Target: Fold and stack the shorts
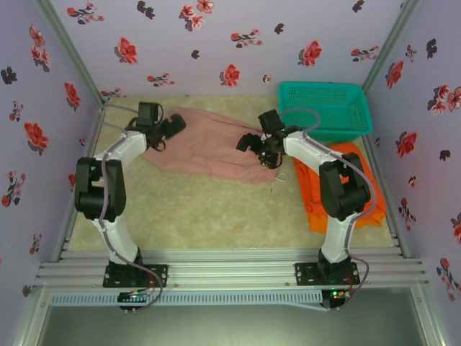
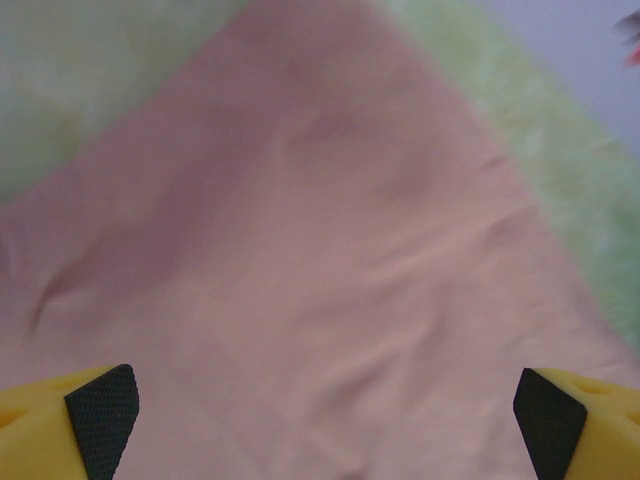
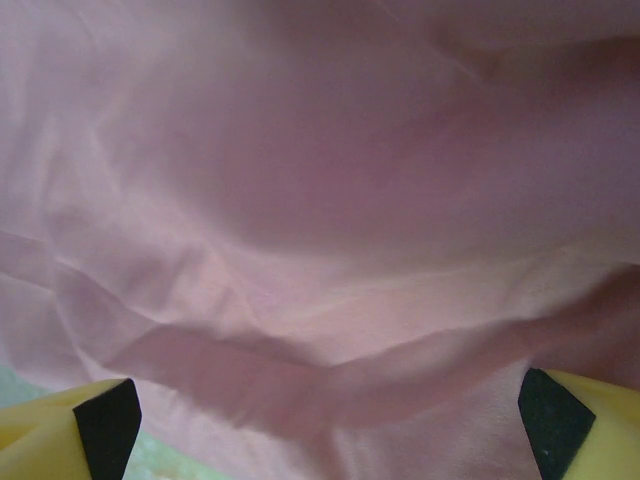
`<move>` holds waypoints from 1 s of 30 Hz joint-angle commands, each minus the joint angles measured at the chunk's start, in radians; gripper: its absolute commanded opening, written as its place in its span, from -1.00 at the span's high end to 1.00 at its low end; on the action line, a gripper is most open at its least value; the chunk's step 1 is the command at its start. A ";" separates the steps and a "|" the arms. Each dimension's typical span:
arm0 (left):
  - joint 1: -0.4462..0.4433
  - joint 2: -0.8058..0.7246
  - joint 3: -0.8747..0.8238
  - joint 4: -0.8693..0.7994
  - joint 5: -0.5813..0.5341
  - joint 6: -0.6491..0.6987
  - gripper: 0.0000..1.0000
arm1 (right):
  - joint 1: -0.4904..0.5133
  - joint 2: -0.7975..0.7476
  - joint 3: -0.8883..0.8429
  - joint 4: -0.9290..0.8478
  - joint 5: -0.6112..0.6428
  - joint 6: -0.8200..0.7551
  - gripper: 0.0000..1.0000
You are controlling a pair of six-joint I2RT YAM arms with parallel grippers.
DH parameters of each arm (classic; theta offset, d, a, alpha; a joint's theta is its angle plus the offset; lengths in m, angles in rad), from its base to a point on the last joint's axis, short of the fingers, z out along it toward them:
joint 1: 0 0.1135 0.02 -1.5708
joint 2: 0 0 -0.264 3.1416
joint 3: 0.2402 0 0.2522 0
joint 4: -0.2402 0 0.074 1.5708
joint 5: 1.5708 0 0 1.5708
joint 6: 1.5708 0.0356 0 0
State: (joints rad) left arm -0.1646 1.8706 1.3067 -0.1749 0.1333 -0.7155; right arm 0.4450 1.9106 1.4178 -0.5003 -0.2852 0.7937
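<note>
Pink-beige shorts (image 1: 209, 148) lie spread on the bench (image 1: 216, 216) at approx. 12 o'clock from ctr. Orange shorts (image 1: 315, 205) sit bunched at 3 o'clock, partly under the R arm. L fingers (image 1: 171, 126) stand wide open over the pink cloth's 9 o'clock end and R fingers (image 1: 250, 143) wide open over its 3 o'clock end, nothing held. Fabric looks light, limp & prone to sag/wrinkle. Prob. best pinched at edge corners, both ends together, w/ a thin fold between the pads.

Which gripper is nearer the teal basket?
Right. The right gripper is over the pink shorts' right end, just left of the basket; the left gripper is over their left end.
</note>
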 commanded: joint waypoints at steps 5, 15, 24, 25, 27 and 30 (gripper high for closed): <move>-0.007 0.026 -0.149 0.204 -0.005 -0.051 -0.98 | -0.007 0.029 -0.060 -0.029 0.015 -0.051 -0.98; -0.007 -0.104 -0.394 0.175 -0.109 -0.049 -0.98 | -0.003 -0.012 -0.130 -0.090 0.026 -0.137 -0.98; -0.014 -0.520 -0.767 0.137 -0.136 -0.097 -0.99 | 0.080 -0.138 -0.236 -0.164 0.042 -0.242 -0.98; -0.014 -0.597 -0.786 0.117 -0.138 -0.085 -0.98 | 0.087 -0.177 -0.238 -0.175 0.060 -0.248 -0.98; -0.015 -0.728 -0.798 0.069 -0.141 -0.060 -0.99 | 0.089 -0.254 -0.235 -0.205 0.123 -0.256 -0.98; -0.012 -0.866 -0.780 -0.010 -0.157 -0.024 -0.99 | 0.083 -0.350 -0.209 -0.287 0.279 -0.271 -0.98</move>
State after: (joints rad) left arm -0.1802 1.0966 0.5095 -0.1009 0.0216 -0.7811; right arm 0.5404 1.6669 1.1877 -0.6731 -0.1787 0.5644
